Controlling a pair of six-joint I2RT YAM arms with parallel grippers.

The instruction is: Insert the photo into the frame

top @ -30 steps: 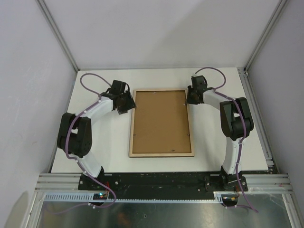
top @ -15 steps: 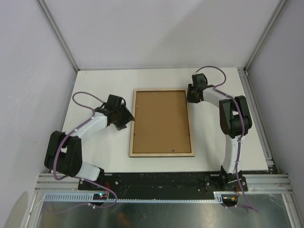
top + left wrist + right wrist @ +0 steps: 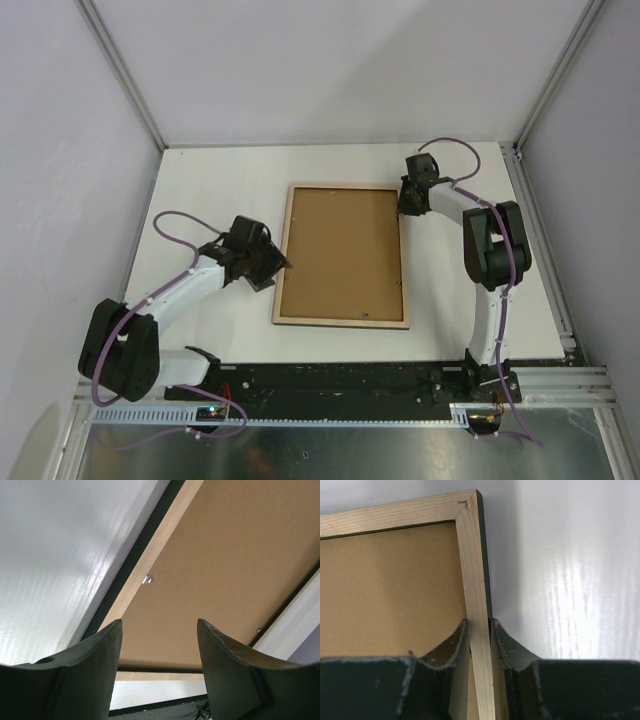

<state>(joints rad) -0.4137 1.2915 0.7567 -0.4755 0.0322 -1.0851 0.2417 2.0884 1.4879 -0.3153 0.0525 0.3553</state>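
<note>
Frame [image 3: 340,322] lying face down near the middle of the white counter [image 3: 200,180], pale wood reverse up, brown backing board [image 3: 340,255] seated inside it. My right pincer [image 3: 479,625] is clamped on the right rail just short of the far corner, one finger on the board side and one on the outer black edge. My left pincer [image 3: 159,630] hangs with its fingers spread and nothing between them, just beside the left rail and pointing across the board. The photo appears in none of the views, and I cannot tell whether it sits under the board.

The danger, as I judge it, is that single hold on a thin rail so near a corner: any lift or drag could make the frame pivot or slip out of my right fingers. A small metal tab [image 3: 147,579] shows on the left rail. If such tabs are loose, tilting could let the board drop out. My left fingers, brought in too low, could jam against the counter or shove the frame sideways against my right grip
</note>
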